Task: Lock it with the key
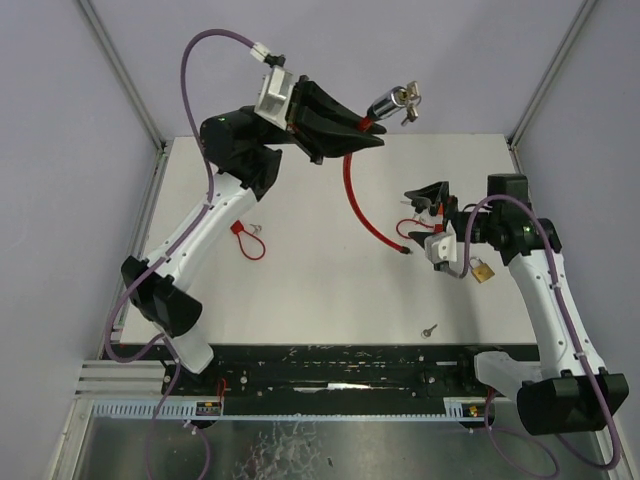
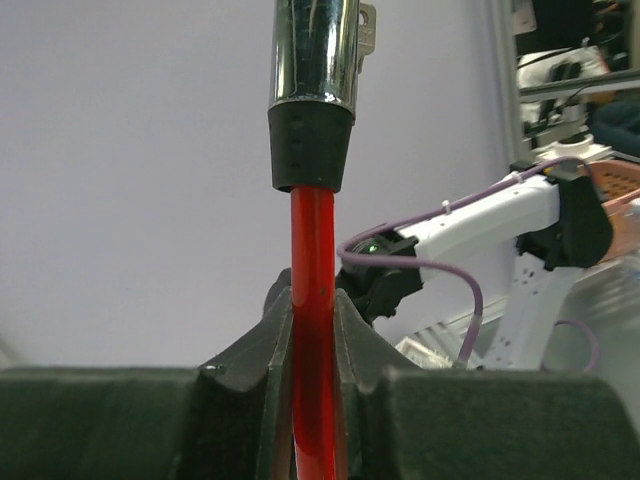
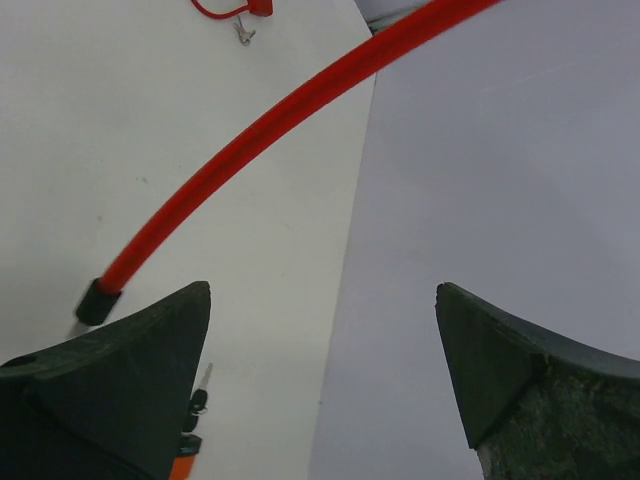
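My left gripper (image 1: 372, 124) is raised over the far side of the table, shut on the red cable (image 1: 352, 190) of a cable lock. In the left wrist view the cable (image 2: 312, 300) runs up between the closed fingers (image 2: 250, 350) to a black collar and the chrome lock cylinder (image 2: 315, 50). A key (image 1: 408, 100) sticks out at the cylinder's end (image 1: 388, 103). The cable hangs down to its black-tipped free end (image 1: 402, 250) above the table. My right gripper (image 1: 428, 195) stands wide open beside that end, holding nothing. In the right wrist view the free end (image 3: 97, 300) lies left of the open gripper (image 3: 323, 290).
A brass padlock (image 1: 483, 271) lies by the right arm. One small loose key (image 1: 429, 329) rests near the front edge. A thin red loop lock (image 1: 250, 240) lies left of centre. Another small red item with keys (image 1: 408, 228) sits under the right gripper.
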Controlling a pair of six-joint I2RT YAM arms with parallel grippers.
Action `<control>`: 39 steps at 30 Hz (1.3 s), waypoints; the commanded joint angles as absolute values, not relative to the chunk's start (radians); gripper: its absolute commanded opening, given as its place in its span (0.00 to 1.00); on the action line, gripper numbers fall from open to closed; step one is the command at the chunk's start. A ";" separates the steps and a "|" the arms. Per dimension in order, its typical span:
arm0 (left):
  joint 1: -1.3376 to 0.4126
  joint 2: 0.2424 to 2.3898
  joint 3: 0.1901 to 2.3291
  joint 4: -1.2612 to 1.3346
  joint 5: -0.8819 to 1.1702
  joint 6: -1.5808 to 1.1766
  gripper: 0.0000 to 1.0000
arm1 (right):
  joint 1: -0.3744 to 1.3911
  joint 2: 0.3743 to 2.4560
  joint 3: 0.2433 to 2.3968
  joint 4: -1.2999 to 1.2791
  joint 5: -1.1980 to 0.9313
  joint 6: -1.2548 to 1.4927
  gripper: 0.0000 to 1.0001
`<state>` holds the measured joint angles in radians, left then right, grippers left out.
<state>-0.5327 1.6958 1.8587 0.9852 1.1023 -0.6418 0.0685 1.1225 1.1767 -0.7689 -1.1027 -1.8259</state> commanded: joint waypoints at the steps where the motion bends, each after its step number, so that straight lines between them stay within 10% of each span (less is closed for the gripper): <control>1: -0.597 1.711 1.957 0.943 1.107 -0.743 0.01 | 0.107 1.029 1.083 -0.585 -1.092 -2.005 1.00; 24: -0.681 1.858 2.174 0.807 0.995 -0.995 0.00 | 0.250 0.915 0.871 -0.319 -1.108 -2.391 1.00; 39: -0.684 1.915 2.184 0.739 0.915 -1.009 0.00 | 0.342 0.838 0.404 0.833 -1.079 -1.832 1.00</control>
